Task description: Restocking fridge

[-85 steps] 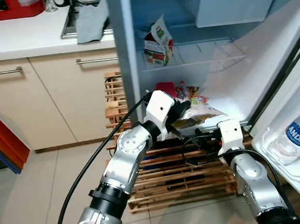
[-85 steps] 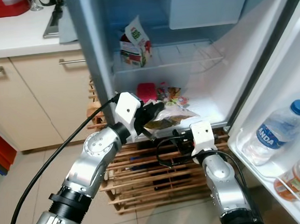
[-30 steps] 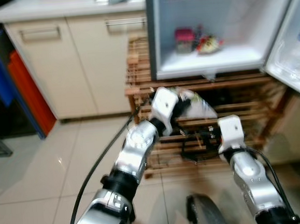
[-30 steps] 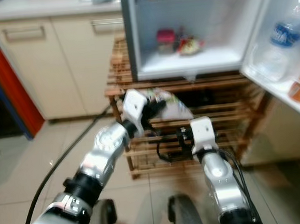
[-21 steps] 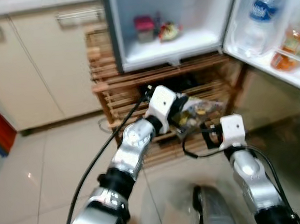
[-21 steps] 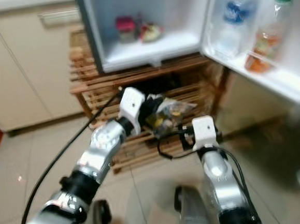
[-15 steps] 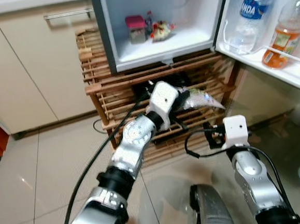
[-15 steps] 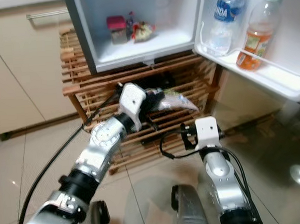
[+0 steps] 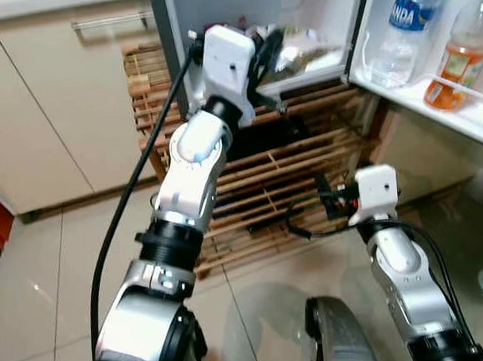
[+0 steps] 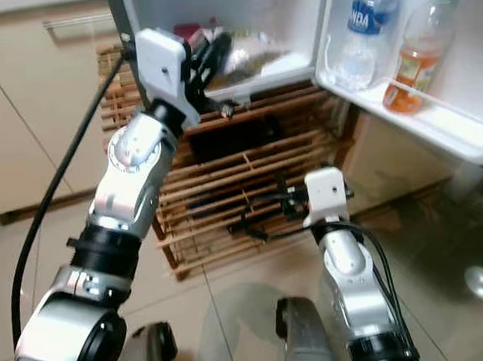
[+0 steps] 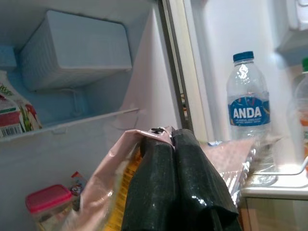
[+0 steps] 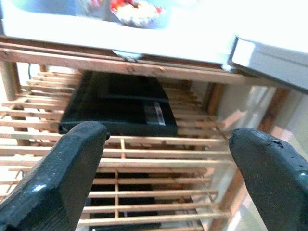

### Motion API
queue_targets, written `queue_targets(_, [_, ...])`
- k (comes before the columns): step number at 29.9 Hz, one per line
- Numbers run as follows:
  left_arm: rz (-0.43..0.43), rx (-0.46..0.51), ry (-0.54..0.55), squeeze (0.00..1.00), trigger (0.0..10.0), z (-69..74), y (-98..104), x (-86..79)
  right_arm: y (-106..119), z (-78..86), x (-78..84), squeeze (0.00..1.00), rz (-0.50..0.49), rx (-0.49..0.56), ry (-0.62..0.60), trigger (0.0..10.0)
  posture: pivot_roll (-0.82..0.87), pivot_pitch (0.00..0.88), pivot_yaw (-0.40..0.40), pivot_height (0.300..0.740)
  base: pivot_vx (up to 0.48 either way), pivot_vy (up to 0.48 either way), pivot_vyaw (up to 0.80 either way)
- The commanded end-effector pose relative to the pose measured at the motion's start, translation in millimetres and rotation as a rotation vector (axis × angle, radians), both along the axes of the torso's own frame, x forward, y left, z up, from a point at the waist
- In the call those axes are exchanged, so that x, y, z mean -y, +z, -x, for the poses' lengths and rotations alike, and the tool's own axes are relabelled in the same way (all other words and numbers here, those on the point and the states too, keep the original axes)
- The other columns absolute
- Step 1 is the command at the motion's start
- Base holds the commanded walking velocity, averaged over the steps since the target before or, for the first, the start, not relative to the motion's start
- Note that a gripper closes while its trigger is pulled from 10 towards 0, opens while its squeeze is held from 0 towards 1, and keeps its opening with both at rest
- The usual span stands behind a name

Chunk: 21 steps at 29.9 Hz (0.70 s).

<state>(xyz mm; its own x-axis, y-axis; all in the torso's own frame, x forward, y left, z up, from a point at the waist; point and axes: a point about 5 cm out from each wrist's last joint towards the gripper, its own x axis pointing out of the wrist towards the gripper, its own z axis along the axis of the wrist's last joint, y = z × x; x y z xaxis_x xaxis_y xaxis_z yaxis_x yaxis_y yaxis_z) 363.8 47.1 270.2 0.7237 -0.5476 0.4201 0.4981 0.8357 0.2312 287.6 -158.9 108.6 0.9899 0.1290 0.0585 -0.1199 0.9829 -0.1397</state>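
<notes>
At fridge [image 9: 312,8] mouth, my left gripper [image 9: 266,51] has risen from rack [image 9: 259,187] level, fingers clamped on snack bag [image 9: 302,52] over bottom shelf. Right gripper [image 12: 163,168] spread wide, empty, low before rack.

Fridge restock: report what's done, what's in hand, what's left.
Done: the fridge is open, with a water bottle and an orange drink in its door and a red-lidded tub inside. In hand: the left gripper holds a snack bag at the bottom shelf. Left: releasing it. The right gripper is open and low.

Fridge floor [image 9: 316,64] open ahead, red-lidded tub [image 11: 47,201] at back, door bottles [image 9: 405,25] alongside
</notes>
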Motion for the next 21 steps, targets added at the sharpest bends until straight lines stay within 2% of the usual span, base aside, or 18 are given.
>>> queue_targets(1, [-0.001, 0.066, -0.013, 0.0, 10.0, -2.0, 22, 1.3, 5, 0.2, -3.6, 0.08, -0.013, 0.008, 0.018, 10.0, -0.18, 0.0, 0.031, 0.613, 0.0, 0.0, 0.0])
queue_targets(7, [-0.027, 0.022, -0.03, 0.0, 10.0, -11.3, 22, 5.0, 2, 1.5, -6.8, 0.09, -0.012, -0.011, 0.027, 10.0, -0.19, 0.0, 0.032, 0.641, 0.0, 0.0, 0.0])
queue_targets(11, [-0.064, -0.007, -0.043, 0.0, 10.0, -12.5, 12, 13.4, 2, 2.3, -6.0, 0.06, -0.012, -0.015, 0.021, 10.0, -0.2, 0.0, 0.037, 0.641, 0.0, 0.0, 0.0])
queue_targets(17, [-0.045, -0.027, -0.07, 0.0, 10.0, -10.8, 5, 17.6, -1, 3.3, -5.2, 0.06, -0.012, -0.026, 0.022, 10.0, -0.2, 0.0, 0.033, 0.641, 0.0, 0.0, 0.0])
queue_targets(21, [-0.026, -0.021, -0.075, 0.0, 10.0, -10.3, 3, 18.2, -1, 2.6, -4.9, 0.05, -0.01, -0.03, 0.029, 10.0, -0.2, 0.0, 0.031, 0.641, 0.396, 0.06, 0.0])
